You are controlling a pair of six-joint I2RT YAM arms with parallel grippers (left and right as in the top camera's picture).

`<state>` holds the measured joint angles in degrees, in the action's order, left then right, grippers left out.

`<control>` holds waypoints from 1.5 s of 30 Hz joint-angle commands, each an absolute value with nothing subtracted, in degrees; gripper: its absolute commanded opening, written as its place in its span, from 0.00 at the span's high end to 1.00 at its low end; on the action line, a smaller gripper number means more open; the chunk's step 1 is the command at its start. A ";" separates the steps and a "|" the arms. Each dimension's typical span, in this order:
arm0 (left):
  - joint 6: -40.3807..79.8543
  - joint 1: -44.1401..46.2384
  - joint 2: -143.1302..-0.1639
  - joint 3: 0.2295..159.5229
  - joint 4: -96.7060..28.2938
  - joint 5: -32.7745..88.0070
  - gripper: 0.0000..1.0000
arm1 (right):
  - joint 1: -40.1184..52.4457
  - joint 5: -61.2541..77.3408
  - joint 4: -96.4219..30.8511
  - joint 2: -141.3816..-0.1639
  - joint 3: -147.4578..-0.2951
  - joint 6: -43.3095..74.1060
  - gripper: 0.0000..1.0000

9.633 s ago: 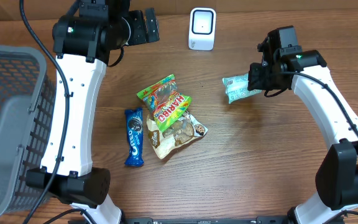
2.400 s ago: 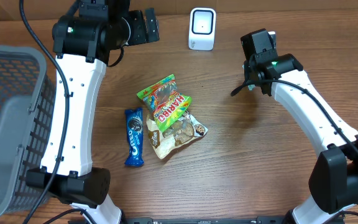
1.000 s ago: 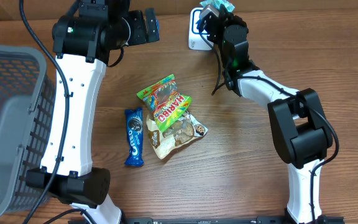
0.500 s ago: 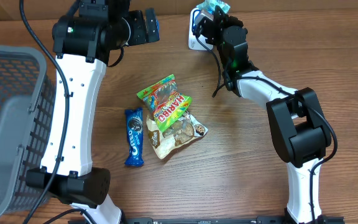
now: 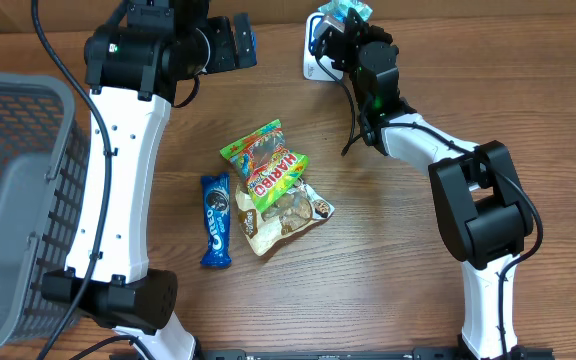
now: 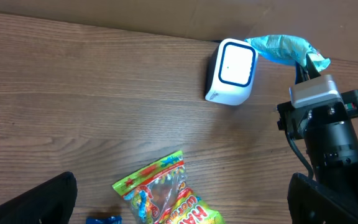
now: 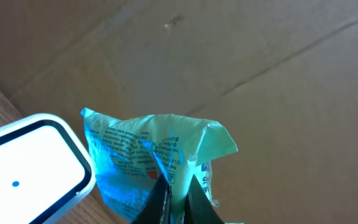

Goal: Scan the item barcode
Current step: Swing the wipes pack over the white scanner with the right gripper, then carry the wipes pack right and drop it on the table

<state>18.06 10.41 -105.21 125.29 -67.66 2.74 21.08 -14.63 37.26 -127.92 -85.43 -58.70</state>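
The right gripper is clamped shut on the bottom edge of a pale blue-green snack packet, its two thin fingers pinching the crinkled film so the packet stands up above them. The arm has the packet at the far edge of the table, just beside the upper right corner of a small white barcode scanner. The left wrist view shows the packet arching over toward the scanner. It is probably held there so its printed side faces the scanner's window. Small print shows on the packet, but no barcode can be made out, and it is unclear whether packet and scanner touch.

The left gripper hangs wide open and empty, to the left of the scanner and well above the table, likely parked clear of the scanning.

Near the middle of the table lie three waiting items: a green and yellow Haribo bag, a cookie bag partly under it, and a blue Oreo pack just to their left. A grey mesh basket sits at the far left.
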 commanded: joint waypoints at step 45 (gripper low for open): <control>18.65 10.52 -103.77 126.37 -67.48 2.96 0.00 | -3.51 7.14 -58.74 -97.97 -84.53 17.61 0.96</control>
